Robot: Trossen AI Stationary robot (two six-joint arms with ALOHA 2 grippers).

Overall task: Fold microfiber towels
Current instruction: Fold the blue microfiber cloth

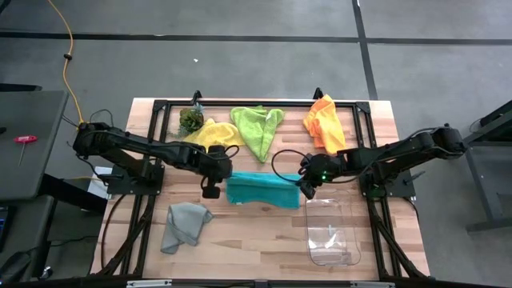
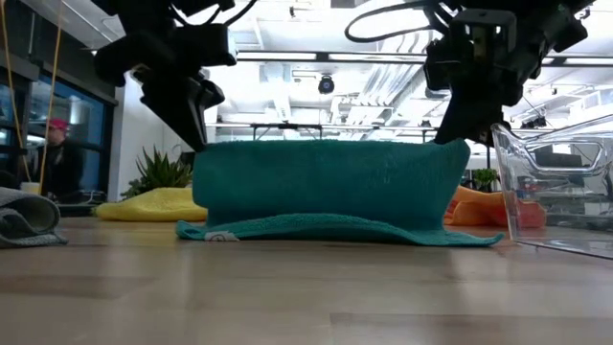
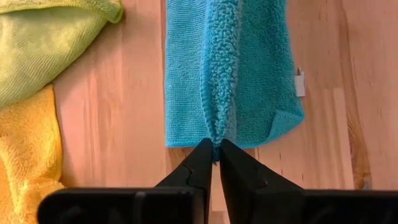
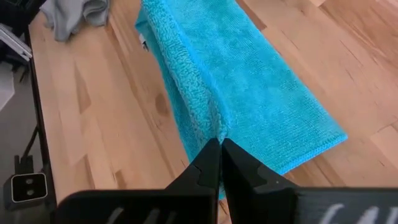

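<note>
The teal towel (image 1: 260, 192) is at the table's middle, its upper edge raised between my two grippers and its lower part lying on the wood. My left gripper (image 1: 214, 190) is shut on its left end and my right gripper (image 1: 308, 192) is shut on its right end. The yellow towel (image 1: 212, 134), lime green towel (image 1: 256, 128) and orange towel (image 1: 324, 124) lie crumpled along the far side. The grey towel (image 1: 184, 224) lies bunched near the front left. My left gripper pinches the raised ridge at the teal towel's left end (image 3: 216, 135) between its two fingertips, slanting down from the table's left. One layer or several, I cannot tell. The ridge runs away from the fingers, drawn fairly straight, while the towel's lower part (image 2: 335, 228) rests on the table. My right gripper pinches the raised ridge at the teal towel's right end (image 4: 219, 127) between its fingertips, slanting down from the table's right. The cloth falls away on both sides of the ridge. The upper edge (image 2: 326, 146) runs level toward the other gripper.
A clear plastic bin (image 1: 332, 232) stands at the front right, close to my right gripper. A dark-green plant-like clump (image 1: 190, 120) sits at the far left beside the yellow towel. Bare wood lies in front of the teal towel.
</note>
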